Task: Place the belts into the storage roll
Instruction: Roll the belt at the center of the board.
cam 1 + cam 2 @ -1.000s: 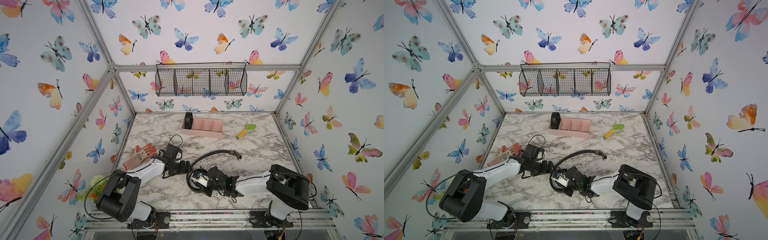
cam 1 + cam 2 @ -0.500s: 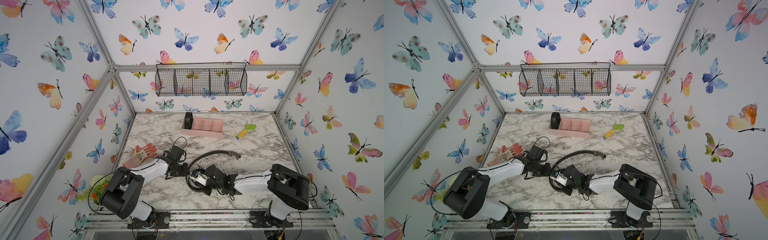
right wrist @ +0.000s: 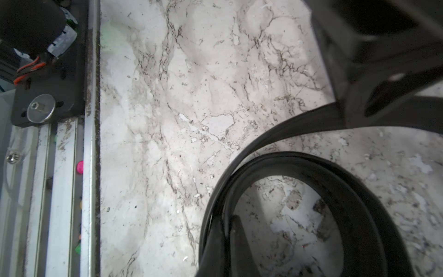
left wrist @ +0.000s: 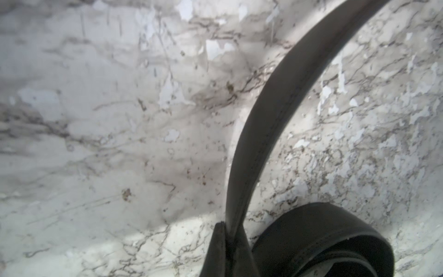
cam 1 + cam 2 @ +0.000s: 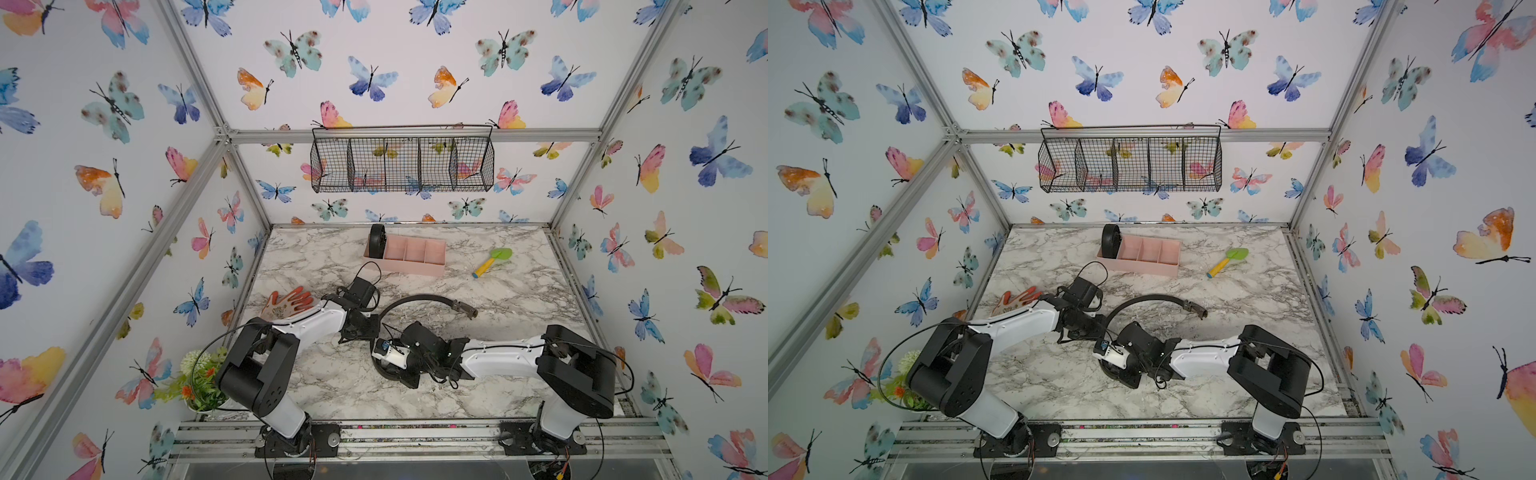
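Belt (image 5: 419,297) part-coiled near the desk's (image 5: 519,299) 6 o'clock: left tool (image 4: 229,239) clamped on its strap, right tool (image 3: 226,231) clamped on the coil. Another belt (image 5: 377,241) stands rolled in the storage roll's (image 5: 415,269) 9 o'clock compartment.

The left arm (image 5: 309,322) and right arm (image 5: 500,358) rise from bases at the front edge of the tabletop (image 5: 523,286). Their elbows are folded and the white forearms slant inward and low, so the wrists nearly meet near the front middle. The left gripper (image 4: 229,236) points down, its fingers (image 4: 217,242) pinched tight on the belt (image 4: 268,115). The right gripper (image 3: 225,242), just beside it, is clamped on the same belt's coiled part.
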Controlling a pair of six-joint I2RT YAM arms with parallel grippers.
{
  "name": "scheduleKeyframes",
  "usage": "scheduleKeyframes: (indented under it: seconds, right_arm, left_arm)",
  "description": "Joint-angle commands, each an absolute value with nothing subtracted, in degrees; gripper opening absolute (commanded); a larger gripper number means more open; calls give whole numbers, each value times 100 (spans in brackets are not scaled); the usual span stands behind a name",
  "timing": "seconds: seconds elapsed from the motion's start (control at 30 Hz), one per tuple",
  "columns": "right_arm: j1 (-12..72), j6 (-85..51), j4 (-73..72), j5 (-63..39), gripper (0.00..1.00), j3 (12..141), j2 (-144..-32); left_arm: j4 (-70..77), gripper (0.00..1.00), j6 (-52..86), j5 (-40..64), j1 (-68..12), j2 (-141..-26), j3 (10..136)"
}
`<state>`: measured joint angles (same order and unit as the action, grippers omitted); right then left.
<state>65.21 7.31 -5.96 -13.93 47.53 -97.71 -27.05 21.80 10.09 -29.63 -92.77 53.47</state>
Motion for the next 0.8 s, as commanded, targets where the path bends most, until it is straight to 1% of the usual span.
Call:
scheduleKeyframes:
  seconds: [0.0, 0.1, 0.23, 0.47, 0.53, 0.77]
  right_arm:
    - [6592, 879, -278, -1827, 3, 4756, -9887]
    - [6618, 896, -331, -1862, 3, 4820, -9937]
    - [6778, 872, -409, -1790, 3, 5016, -10093]
    - [6761, 930, -526, -788, 3, 5181, -10105]
    - [6761, 1005, -596, -656, 3, 5181, -10163]
    - [6762, 1117, -864, -684, 3, 5150, -10154]
  left_arm:
    - [-2806, 4, 1970, 1073, -2944, -9616, 5893]
    - [-2820, 3, 1980, 1169, -3033, -9870, 6217]
    - [-3082, 1, 1906, 1004, -3326, -10312, 6789]
    - [-3019, 1, 1866, 884, -3224, -10208, 6648]
    - [-3005, 0, 1758, 927, -3201, -10296, 6770]
    - [-3229, 0, 1458, 977, -3414, -11126, 7858]
